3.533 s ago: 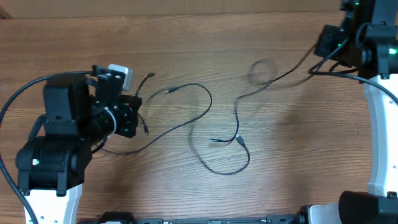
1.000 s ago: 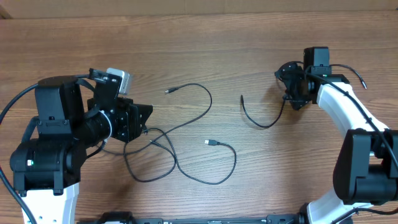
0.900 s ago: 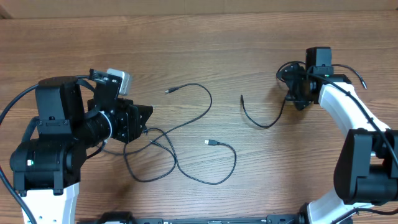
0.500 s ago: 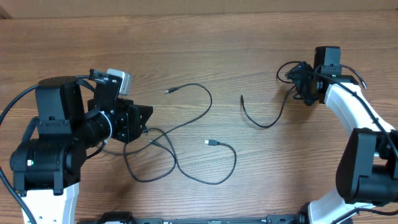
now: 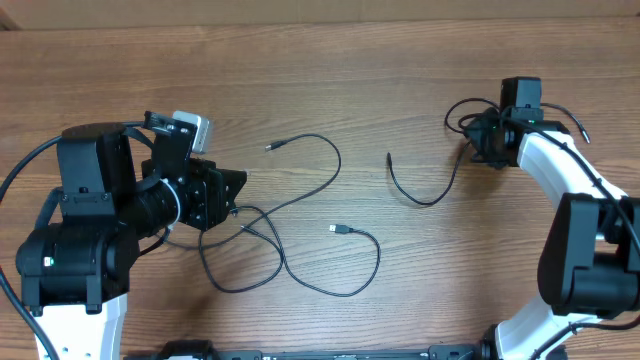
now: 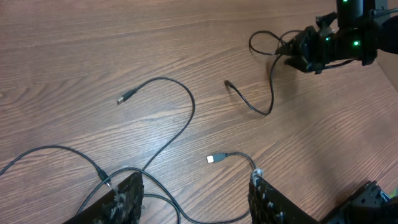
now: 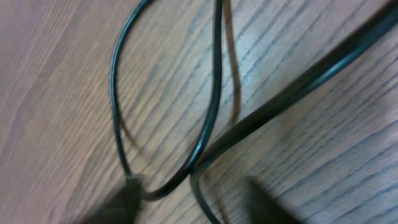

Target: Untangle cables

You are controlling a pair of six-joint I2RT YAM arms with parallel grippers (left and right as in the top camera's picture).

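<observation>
Slack matters: right pincer (image 5: 476, 140), fingertips apart astride the short cable (image 5: 422, 203) upper right, grip unclear, should lift gently; left pincer (image 6: 193, 199) gapes, empty, above tangled cables (image 5: 339, 160).

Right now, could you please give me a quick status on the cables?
Left gripper open over tangled long cables. Right gripper at loop of short cable, grip unclear. Short cable lies apart from the tangle. No obstruction seen.
</observation>
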